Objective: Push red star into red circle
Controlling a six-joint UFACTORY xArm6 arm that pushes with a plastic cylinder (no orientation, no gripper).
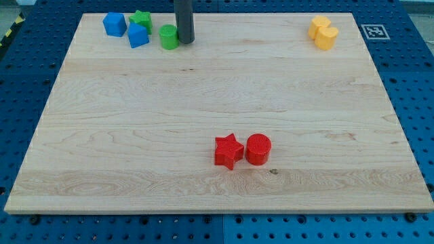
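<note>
So the red star (228, 150) sits low on the wooden board (102, 135), toward the view's bottom and a bit right of centre, and the red circle (258, 149) is right beside it on the star's right. From here they look like they're touching or as good as, though I can't swear there's no sliver of gap. The star looks like a small, rigid plastic piece, so I'd guess it's light and slides easily on the smooth wood. It won't squash, but with those points it could spin if it gets nudged off-centre. No grabbing here anyway: my tip (184, 42) is just a plain rod end with nothing to open or close, so the place to "take hold" would be the star's left side, pushing straight toward the circle. Right now the tip is far up-left of the star, near the board's top edge, pressed against or just beside the green cylinder (168, 37). Further left of that are the green star (141, 18) and two blue blocks (125, 28). The yellow blocks (323, 32) are way up-right of the star. Loads of bare board around the red pair, and blue pegboard (407, 102) surrounds it all.
</note>
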